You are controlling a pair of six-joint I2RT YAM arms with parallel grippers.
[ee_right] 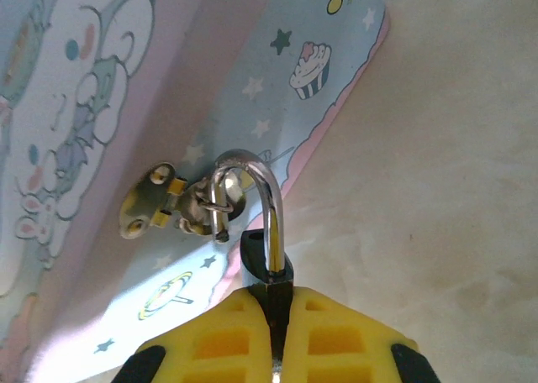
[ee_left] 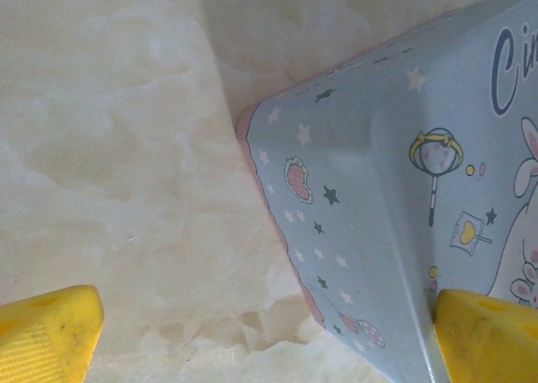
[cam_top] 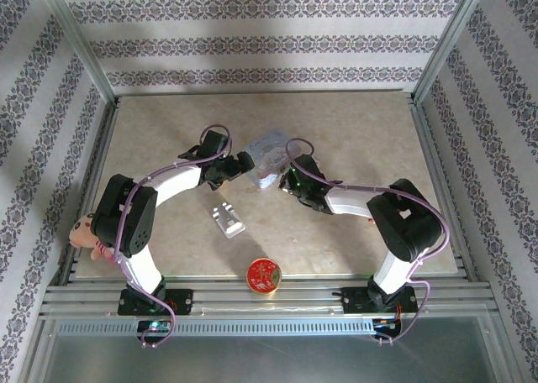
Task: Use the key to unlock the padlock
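Note:
The small dark padlock (ee_right: 266,264) hangs by its silver shackle (ee_right: 272,205) from the hasp ring (ee_right: 212,200) on the side of the pastel cartoon-print tin box (ee_right: 101,89). The shackle's short end stands out of its hole in the lock body. My right gripper (ee_right: 282,303) is shut on the padlock body, yellow pads pressed to both sides. From above, the right gripper (cam_top: 288,181) sits against the box (cam_top: 271,152). My left gripper (ee_left: 269,337) is open, one yellow finger (ee_left: 46,337) over bare table, the other (ee_left: 487,333) at the box lid (ee_left: 395,173). The key is out of view.
A shiny silver rectangular block (cam_top: 228,219) lies on the beige table (cam_top: 168,139) in front of the left arm. A round red-and-gold tin (cam_top: 263,275) stands at the near edge. A plush toy (cam_top: 87,236) sits by the left arm's elbow. Metal rails frame the table.

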